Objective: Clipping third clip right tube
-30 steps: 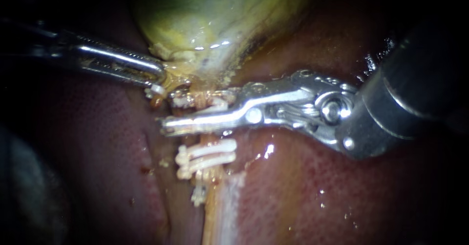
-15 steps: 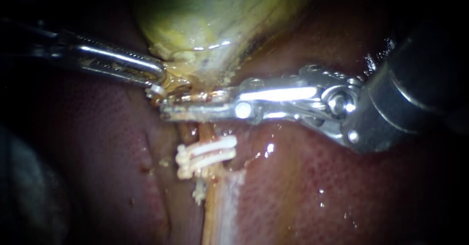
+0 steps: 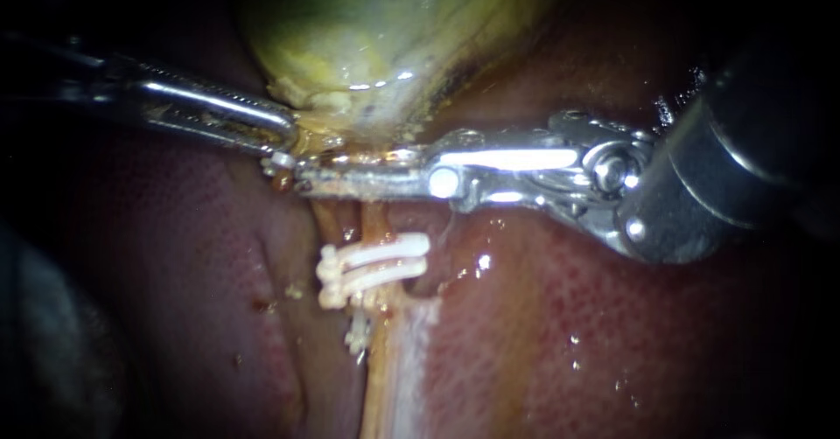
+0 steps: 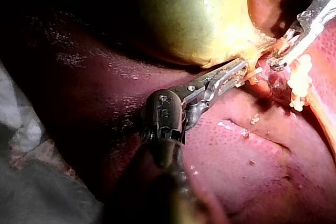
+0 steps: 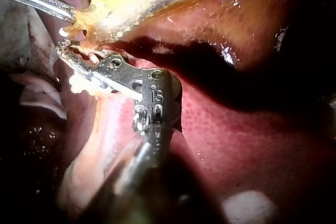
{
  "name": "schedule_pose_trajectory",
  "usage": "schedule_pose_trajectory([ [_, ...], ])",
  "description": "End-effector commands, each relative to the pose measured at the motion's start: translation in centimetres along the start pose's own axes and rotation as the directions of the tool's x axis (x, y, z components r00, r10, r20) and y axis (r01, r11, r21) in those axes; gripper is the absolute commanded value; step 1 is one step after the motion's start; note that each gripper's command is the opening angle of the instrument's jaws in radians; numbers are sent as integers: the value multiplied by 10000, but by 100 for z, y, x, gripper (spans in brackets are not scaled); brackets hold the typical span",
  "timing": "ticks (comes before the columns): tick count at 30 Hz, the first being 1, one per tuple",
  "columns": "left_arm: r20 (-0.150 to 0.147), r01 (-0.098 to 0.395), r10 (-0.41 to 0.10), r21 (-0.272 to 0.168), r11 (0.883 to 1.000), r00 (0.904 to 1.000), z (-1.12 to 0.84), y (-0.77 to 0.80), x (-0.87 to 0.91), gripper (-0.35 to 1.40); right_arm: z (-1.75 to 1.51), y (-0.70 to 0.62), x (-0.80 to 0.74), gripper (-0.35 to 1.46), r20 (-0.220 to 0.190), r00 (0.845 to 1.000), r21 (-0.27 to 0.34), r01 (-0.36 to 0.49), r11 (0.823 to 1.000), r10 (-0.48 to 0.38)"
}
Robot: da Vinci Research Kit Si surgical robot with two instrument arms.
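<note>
right instrument (image 3: 308, 181) comes in from the right side, and its jaws are squeezed together on a white clip (image 3: 354, 191) that goes across the tube (image 3: 376, 225), just under the green and yellow gallbladder (image 3: 376, 37). two more white clips (image 3: 374, 268) sit on the tube a little lower down. left instrument (image 3: 282, 140) has its jaws pinched on the yellow bottom edge of the gallbladder. red liver (image 3: 569, 334) lies all around.
</note>
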Motion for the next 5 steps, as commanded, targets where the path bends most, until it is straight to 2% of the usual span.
schedule_pose_trajectory([
  [1, 2, 1, -1, -9, 10000, 10000, 0, 0, 0, -35, 0, 1, -1, -35, 3, 10000, -1, 0, 10000, 0],
  [5, 1, 2, -2, -8, 10000, 10000, 0, 0, 0, -35, 0, 3, -1, -35, 1, 10000, -6, 8, 10000, -8],
])
